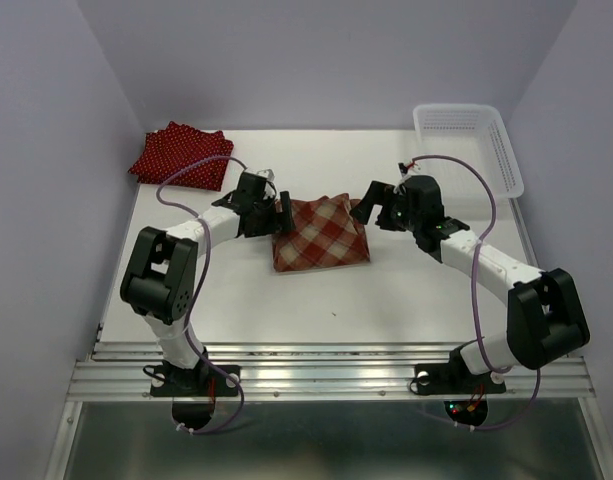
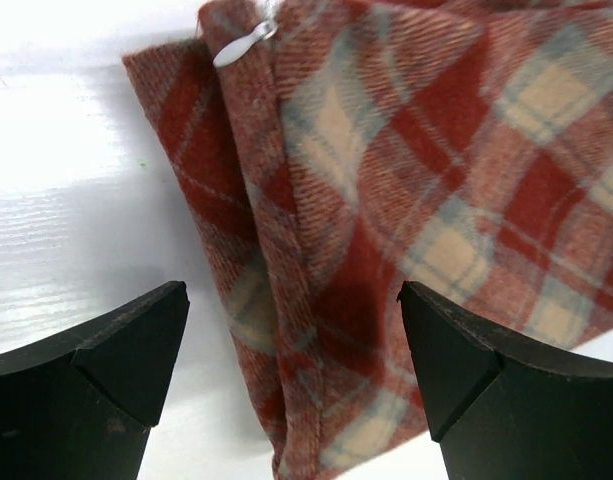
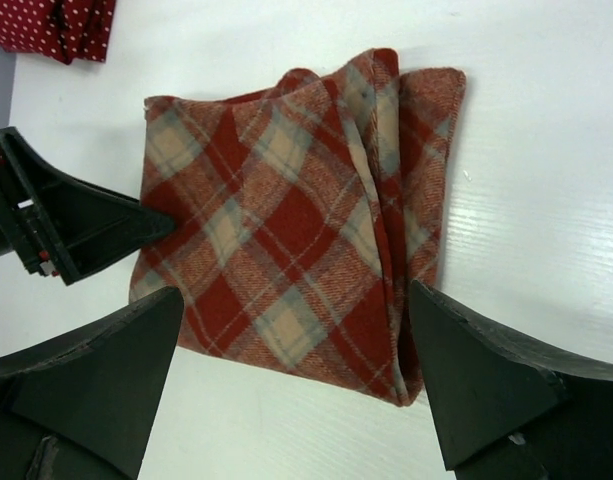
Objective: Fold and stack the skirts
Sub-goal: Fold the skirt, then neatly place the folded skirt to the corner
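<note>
Left gripper [image 2: 291,330], jaws wide apart and empty, hangs at the left edge of the folded plaid skirt [image 1: 321,235]. Right gripper [image 3: 296,330], likewise wide open and holding nothing, hangs over the skirt's right edge. The skirt lies at the middle of the surface [image 1: 286,300]. Polka-dot skirts [image 1: 181,155] lie piled at the far left corner, and a basket [image 1: 466,140] sits far right.

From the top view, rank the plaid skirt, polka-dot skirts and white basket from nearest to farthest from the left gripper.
1. plaid skirt: right at the left gripper, in the middle.
2. polka-dot skirts: back left corner.
3. white basket: back right corner, on the other arm's side.
</note>
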Controlling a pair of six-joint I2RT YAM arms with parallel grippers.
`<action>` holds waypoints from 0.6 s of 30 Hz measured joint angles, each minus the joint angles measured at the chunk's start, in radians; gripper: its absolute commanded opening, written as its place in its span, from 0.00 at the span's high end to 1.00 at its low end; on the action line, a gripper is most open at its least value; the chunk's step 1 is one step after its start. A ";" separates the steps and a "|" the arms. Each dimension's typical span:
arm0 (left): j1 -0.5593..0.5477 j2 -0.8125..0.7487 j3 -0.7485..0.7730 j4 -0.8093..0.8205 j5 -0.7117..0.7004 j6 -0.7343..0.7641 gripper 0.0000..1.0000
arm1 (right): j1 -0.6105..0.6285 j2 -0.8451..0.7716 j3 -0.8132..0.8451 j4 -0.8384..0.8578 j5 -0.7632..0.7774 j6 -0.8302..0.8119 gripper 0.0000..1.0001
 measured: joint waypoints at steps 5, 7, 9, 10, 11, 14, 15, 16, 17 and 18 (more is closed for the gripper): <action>0.000 0.079 0.000 0.006 -0.003 -0.011 0.01 | 0.000 0.002 0.000 -0.029 0.012 -0.024 0.00; 0.000 0.082 0.005 0.028 -0.002 -0.019 0.01 | 0.000 0.002 0.001 -0.041 0.018 -0.033 0.00; 0.000 0.087 0.004 0.038 0.001 -0.025 0.04 | 0.000 0.002 0.001 -0.049 0.019 -0.040 0.00; 0.000 0.088 0.002 0.047 0.003 -0.027 0.14 | 0.000 0.004 0.001 -0.052 0.018 -0.045 0.00; 0.000 0.089 0.001 0.056 0.013 -0.032 0.25 | 0.000 0.007 0.002 -0.054 0.018 -0.047 0.00; 0.001 0.104 -0.005 0.082 0.046 -0.037 0.64 | 0.000 0.015 0.005 -0.059 0.014 -0.055 0.00; 0.001 0.111 -0.005 0.091 0.057 -0.041 0.82 | 0.000 0.015 0.005 -0.063 0.014 -0.057 0.00; 0.001 0.122 -0.005 0.103 0.070 -0.042 0.88 | 0.000 0.015 0.005 -0.064 0.015 -0.060 0.00; 0.001 0.129 -0.004 0.110 0.082 -0.034 0.94 | 0.000 0.015 0.005 -0.065 0.015 -0.063 0.00; 0.001 0.136 0.002 0.119 0.096 -0.035 1.00 | 0.000 0.015 0.005 -0.068 0.018 -0.069 0.00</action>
